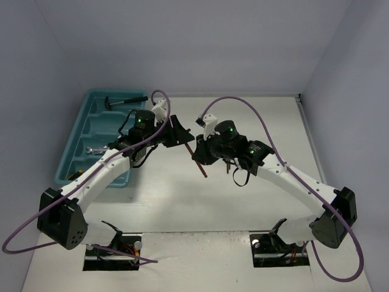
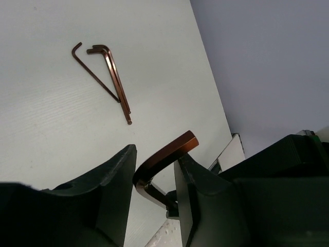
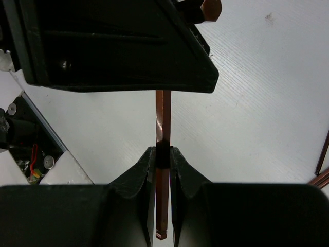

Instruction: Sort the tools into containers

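Note:
A thin reddish-brown hex key [image 1: 199, 165] hangs above mid-table between both grippers. My right gripper [image 3: 163, 154] is shut on its long shaft [image 3: 163, 113]. My left gripper [image 2: 157, 164] is closing on the key's bend [image 2: 164, 157], which is between its fingers, and the short end sticks out past one fingertip. In the top view the left gripper [image 1: 182, 135] and right gripper [image 1: 200, 155] nearly meet. The teal tray [image 1: 91, 106] at far left holds a black-handled hammer [image 1: 124, 101] and a silver wrench [image 1: 94, 149]. Three more hex keys [image 2: 110, 77] lie on the table.
The left gripper's black body [image 3: 113, 46] fills the top of the right wrist view, close above the right fingers. Tips of loose hex keys [image 3: 321, 154] show at that view's right edge. Grey walls enclose the white table [image 1: 255, 201].

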You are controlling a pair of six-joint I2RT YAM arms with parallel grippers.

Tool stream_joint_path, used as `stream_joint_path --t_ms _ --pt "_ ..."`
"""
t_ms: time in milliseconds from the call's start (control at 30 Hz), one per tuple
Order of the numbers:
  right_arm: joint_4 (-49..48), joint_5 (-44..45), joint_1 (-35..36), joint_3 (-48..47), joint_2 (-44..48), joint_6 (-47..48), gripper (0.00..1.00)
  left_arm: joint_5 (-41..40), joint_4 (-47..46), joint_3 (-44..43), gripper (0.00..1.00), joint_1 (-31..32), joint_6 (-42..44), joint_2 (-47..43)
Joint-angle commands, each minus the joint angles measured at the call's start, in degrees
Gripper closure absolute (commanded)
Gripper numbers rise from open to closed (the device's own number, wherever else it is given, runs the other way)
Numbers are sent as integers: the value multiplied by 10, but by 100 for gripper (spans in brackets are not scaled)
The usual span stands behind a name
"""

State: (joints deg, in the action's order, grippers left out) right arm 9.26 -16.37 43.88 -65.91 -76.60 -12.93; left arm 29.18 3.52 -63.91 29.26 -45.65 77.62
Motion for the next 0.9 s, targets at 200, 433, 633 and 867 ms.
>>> stream_joint_path --t_ms 200,433,633,867 --pt "-42 -38 -28 -33 25 13 100 41 -123 3 100 1 5 -15" --pt "-41 -31 -51 -38 19 17 46 34 -134 -5 100 -18 5 -11" --pt "-30 18 -81 -40 29 19 13 53 -132 -20 100 -111 -6 -6" --pt "12 123 -99 -34 31 32 10 64 -55 -93 100 -297 26 40"
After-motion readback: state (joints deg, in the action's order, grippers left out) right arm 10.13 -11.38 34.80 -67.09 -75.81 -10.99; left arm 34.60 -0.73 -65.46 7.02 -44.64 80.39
